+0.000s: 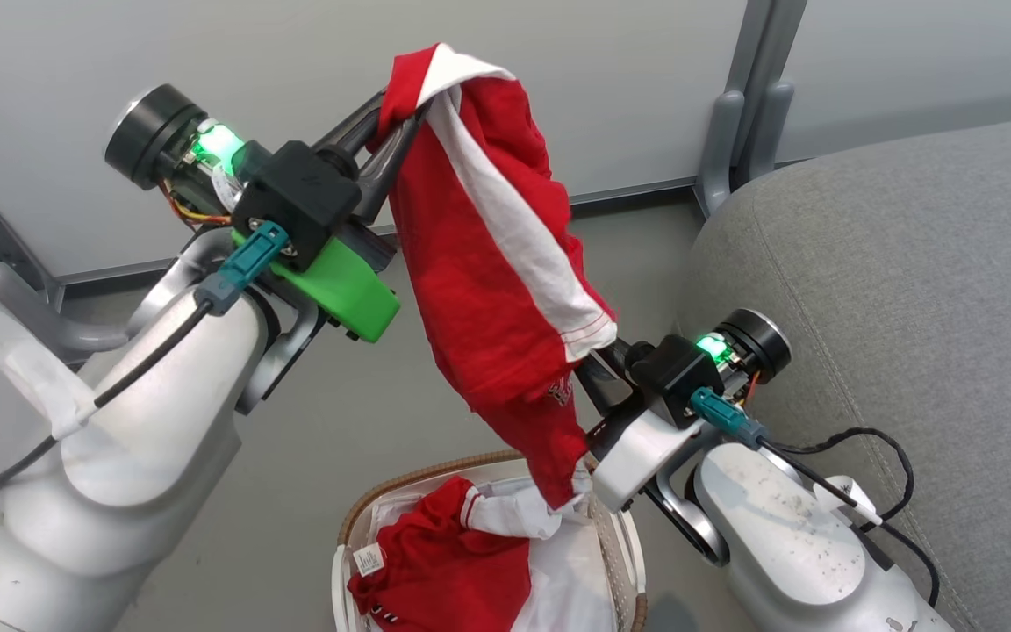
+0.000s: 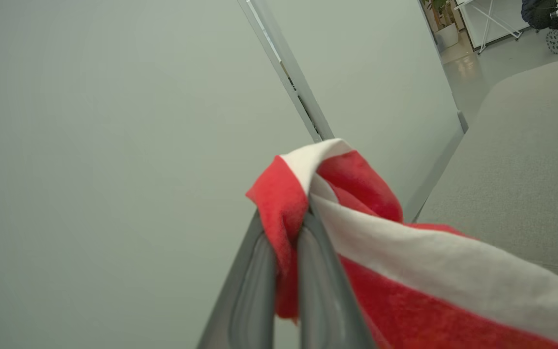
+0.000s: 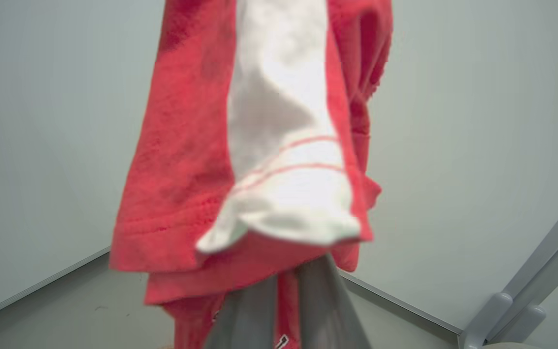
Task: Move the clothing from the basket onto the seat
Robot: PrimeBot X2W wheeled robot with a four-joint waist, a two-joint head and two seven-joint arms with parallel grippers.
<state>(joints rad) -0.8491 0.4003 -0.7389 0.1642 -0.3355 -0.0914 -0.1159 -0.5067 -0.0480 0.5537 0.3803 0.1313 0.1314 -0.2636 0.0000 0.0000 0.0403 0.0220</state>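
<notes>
A red jersey [image 1: 479, 263] with a white stripe hangs stretched between my two grippers above the basket [image 1: 400, 487]. My left gripper [image 1: 407, 118] is raised high and is shut on the garment's top edge; the left wrist view shows the fabric pinched between its fingers [image 2: 325, 271]. My right gripper [image 1: 589, 362] is lower, by the white hem, and is shut on the cloth, with red fabric between its fingers [image 3: 322, 300]. The jersey's tail still reaches into the basket. A second red garment [image 1: 444, 570] with a small white label lies inside it. The grey seat [image 1: 909, 307] is at the right.
A pale wall panel with a grey metal post [image 1: 751, 96] stands behind the arms. Grey floor lies between the wall, basket and seat. White liner [image 1: 576, 579] shows inside the basket. A black cable [image 1: 874, 439] from my right wrist loops over the seat's edge.
</notes>
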